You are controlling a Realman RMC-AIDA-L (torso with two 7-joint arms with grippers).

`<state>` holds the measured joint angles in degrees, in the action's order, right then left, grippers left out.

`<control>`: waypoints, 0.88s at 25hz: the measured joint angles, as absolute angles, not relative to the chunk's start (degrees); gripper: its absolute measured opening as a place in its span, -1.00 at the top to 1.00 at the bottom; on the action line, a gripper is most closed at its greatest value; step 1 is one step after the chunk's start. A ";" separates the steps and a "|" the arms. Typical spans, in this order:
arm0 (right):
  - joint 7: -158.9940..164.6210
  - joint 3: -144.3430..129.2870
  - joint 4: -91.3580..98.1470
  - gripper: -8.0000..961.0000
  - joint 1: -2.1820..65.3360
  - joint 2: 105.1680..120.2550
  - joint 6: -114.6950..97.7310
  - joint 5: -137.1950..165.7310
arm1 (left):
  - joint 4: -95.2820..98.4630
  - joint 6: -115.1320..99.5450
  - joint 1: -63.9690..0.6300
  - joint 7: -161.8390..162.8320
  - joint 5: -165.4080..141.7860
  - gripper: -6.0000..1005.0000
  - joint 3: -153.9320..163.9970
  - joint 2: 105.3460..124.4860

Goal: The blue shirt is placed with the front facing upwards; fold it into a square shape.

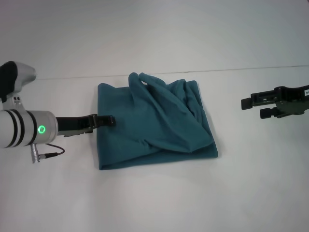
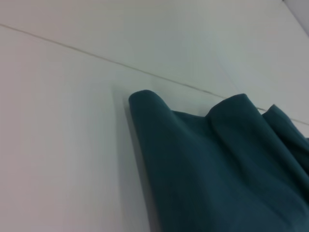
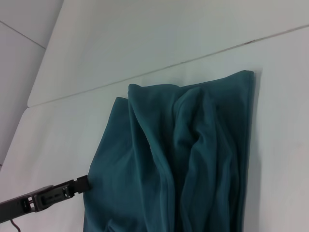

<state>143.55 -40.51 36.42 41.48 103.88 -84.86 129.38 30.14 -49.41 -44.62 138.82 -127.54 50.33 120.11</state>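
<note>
The blue shirt (image 1: 154, 123) lies on the white table as a rumpled, roughly square teal bundle with loose folds along its far and right side. Its lettering and collar are hidden. It also shows in the left wrist view (image 2: 217, 164) and the right wrist view (image 3: 183, 154). My left gripper (image 1: 110, 119) is low at the middle of the shirt's left edge, with its fingers apart and the tip just over the cloth. It also shows in the right wrist view (image 3: 79, 186). My right gripper (image 1: 253, 107) is open and empty, to the right of the shirt and well apart from it.
The white table (image 1: 159, 198) spreads on all sides of the shirt. A seam line (image 1: 241, 68) runs across the table just beyond the shirt's far edge. A cable (image 1: 48, 153) hangs under my left wrist.
</note>
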 joint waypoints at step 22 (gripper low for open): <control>143.44 -39.88 36.38 -0.96 41.48 103.79 -84.37 129.03 | 30.50 -50.24 -46.77 139.32 -127.63 -0.47 53.73 121.23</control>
<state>143.44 -39.88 36.38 41.48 103.79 -84.37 129.03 30.50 -50.24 -46.77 139.32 -127.63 53.73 121.23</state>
